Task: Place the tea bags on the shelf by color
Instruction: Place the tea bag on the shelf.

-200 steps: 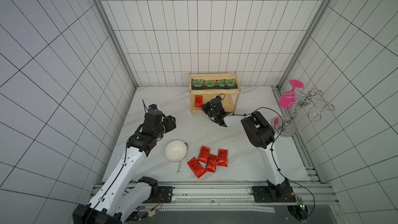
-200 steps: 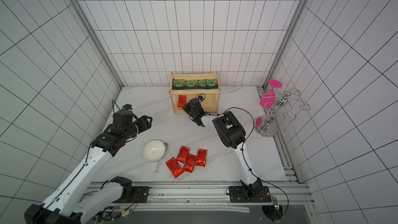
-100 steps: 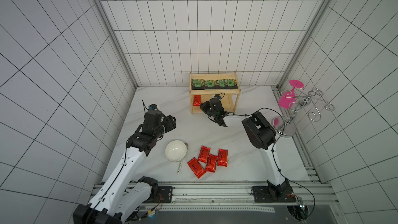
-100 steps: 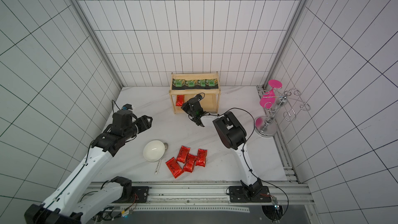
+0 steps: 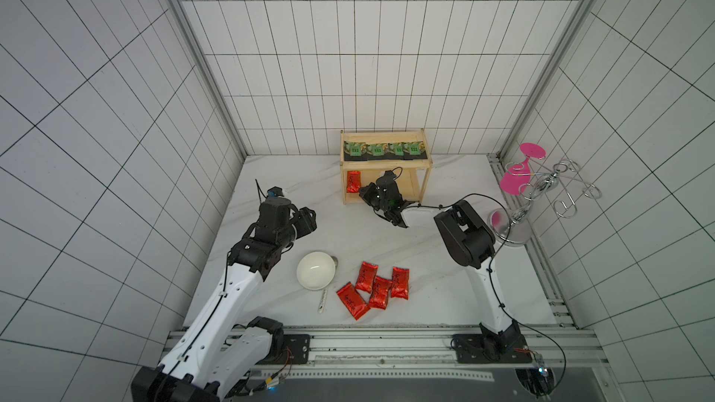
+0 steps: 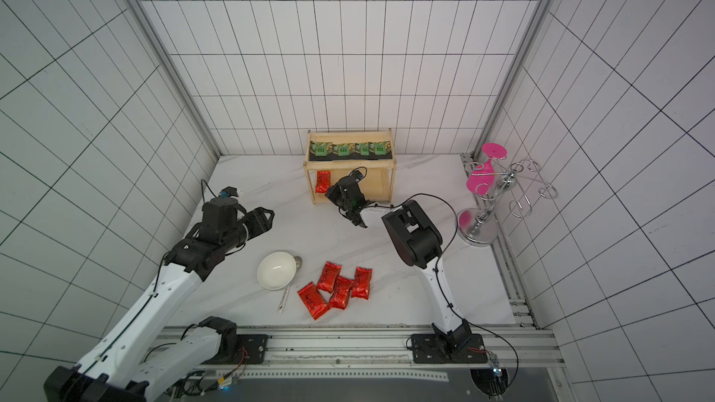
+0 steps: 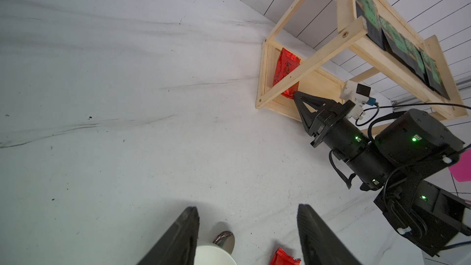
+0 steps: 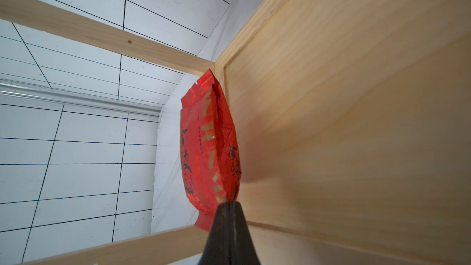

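Shelf top: four black sachets; bottom: red pouch pinched by right fingers; left fingers spread.

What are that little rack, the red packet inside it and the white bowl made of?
The rack looks like pale bare wood, its grain showing. The red packet seems foil or foil-like plastic: shiny, crinkled, notch-edged. The white bowl is smooth and glossy, ceramic or plastic; I cannot tell which.

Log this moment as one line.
right gripper: shut on red pouch, in shelf lower tier | left gripper: open, empty | top tier: four black sachets | table: four red pouches
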